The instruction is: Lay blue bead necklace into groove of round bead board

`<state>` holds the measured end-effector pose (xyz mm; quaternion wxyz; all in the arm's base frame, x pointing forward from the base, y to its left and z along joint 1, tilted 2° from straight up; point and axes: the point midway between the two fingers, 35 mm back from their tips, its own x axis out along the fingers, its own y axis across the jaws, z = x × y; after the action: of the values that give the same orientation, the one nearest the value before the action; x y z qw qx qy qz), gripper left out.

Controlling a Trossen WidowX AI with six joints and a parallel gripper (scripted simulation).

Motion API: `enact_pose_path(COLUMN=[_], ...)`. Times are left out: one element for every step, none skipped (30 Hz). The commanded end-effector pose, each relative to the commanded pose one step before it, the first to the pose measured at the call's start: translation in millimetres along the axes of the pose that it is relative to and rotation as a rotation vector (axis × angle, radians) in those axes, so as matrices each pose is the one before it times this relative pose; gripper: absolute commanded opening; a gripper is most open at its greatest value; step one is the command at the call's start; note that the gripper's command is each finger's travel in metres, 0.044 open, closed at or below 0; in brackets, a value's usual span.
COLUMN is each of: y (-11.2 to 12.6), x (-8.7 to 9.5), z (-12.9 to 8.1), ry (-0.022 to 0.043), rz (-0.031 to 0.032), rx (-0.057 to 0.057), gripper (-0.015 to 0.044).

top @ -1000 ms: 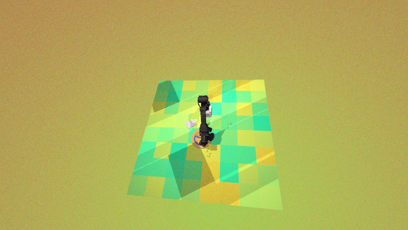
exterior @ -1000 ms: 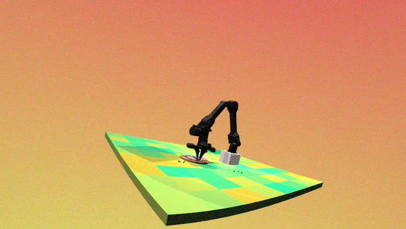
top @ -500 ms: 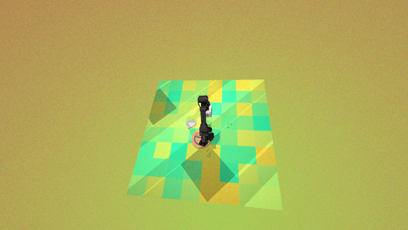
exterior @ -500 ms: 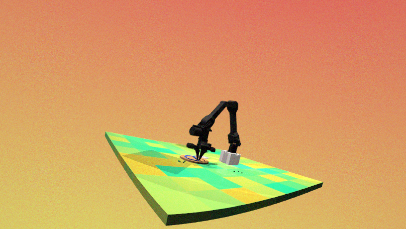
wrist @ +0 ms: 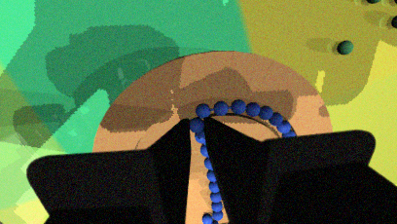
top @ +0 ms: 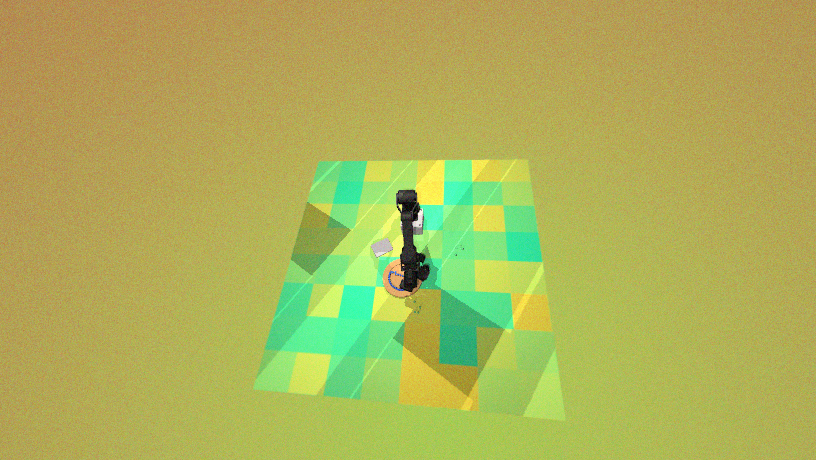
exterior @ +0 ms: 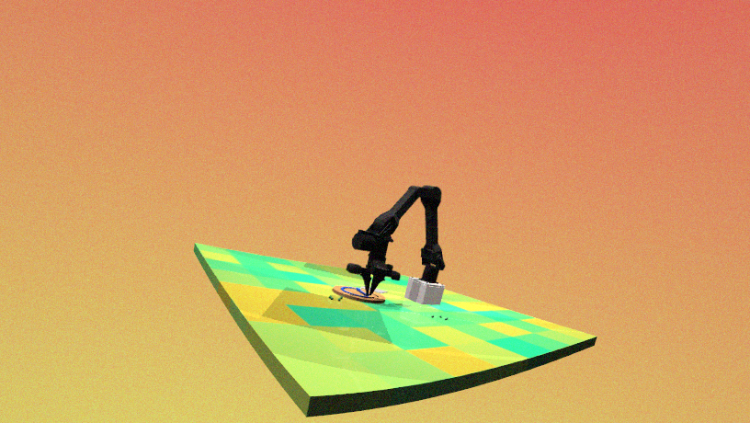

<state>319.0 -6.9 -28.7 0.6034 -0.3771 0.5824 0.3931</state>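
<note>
The round bead board (top: 386,287) (exterior: 377,300) (wrist: 214,63) is orange-brown and lies flat on the patterned mat. The blue bead necklace (top: 390,279) (exterior: 345,290) (wrist: 238,106) lies on it. In the wrist view, one part curves just outside the dark groove at the upper right, and another runs from the fingertips down between the fingers, across the board's inside. My gripper (exterior: 369,294) (wrist: 197,125) is low over the board and shut on a bead at the bend between these two parts. The groove's left stretch in the wrist view shows no beads. The fingers hide the rest.
A light grey flat block (top: 381,247) lies beside the board. A white box (top: 418,221) (exterior: 425,291) stands at the arm's base. Small dark green beads (top: 417,306) (exterior: 335,298) (wrist: 344,47) lie near the board, and several more (top: 459,250) (exterior: 439,317) lie farther off.
</note>
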Motion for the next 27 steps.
enact_pose_path(y=[4.20,0.00,0.00,0.00,0.00,0.00,0.00,0.01,0.02,0.02,0.02,0.01,0.00,-0.84,0.00,0.00,0.00,0.00,0.00,0.00,0.00,0.00,0.00,0.00,0.00,0.10,0.29], x=[-1.54,0.00,0.00,0.00,0.27,0.81,1.34,1.64,1.64,1.34,0.80,0.27,0.00,-3.75,0.00,0.00,0.00,0.00,0.00,0.00,0.00,0.00,0.00,0.00,0.00,-0.54,-1.63], z=[4.99,0.00,0.00,0.00,0.00,0.00,0.00,0.00,-0.01,-0.01,-0.01,0.00,0.00,-0.20,0.00,0.00,0.00,0.00,0.00,0.00,0.00,0.00,0.00,0.00,0.00,0.03,0.08], ry=[-0.00349,0.00000,0.00000,0.00000,0.00000,0.00000,0.00000,0.00000,0.00000,0.00000,0.00000,0.00000,0.00000,0.00029,0.00000,0.00000,0.00000,0.00000,0.00000,0.00000,0.00000,0.00000,0.00000,0.00000,0.00000,-0.00004,-0.00011], rz=[-0.00409,0.00000,0.00000,0.00000,0.00000,0.00001,0.00001,0.00002,0.00002,0.00001,0.00001,0.00000,0.00000,-0.00310,0.00000,0.00000,0.00000,0.00000,0.00000,0.00000,0.00000,0.00000,0.00000,0.00000,0.00000,0.00038,0.00113], rx=[0.0003,0.0000,0.0000,0.0000,0.0000,0.0000,0.0000,0.0000,0.0000,0.0000,0.0000,0.0000,0.0000,-0.0038,0.0000,0.0000,0.0000,0.0000,0.0000,0.0000,0.0000,0.0000,0.0000,0.0000,0.0000,0.0005,0.0014], gripper=[0.0000,0.0000,0.0000,0.0000,0.0000,0.0000,0.0000,0.0000,0.0000,0.0000,0.0000,0.0000,0.0000,0.0026,0.0053,0.0079,0.0105,0.0131,0.0157,0.0184,0.0210,0.0236,0.0263,0.0289,0.0315,0.0341,0.0368])
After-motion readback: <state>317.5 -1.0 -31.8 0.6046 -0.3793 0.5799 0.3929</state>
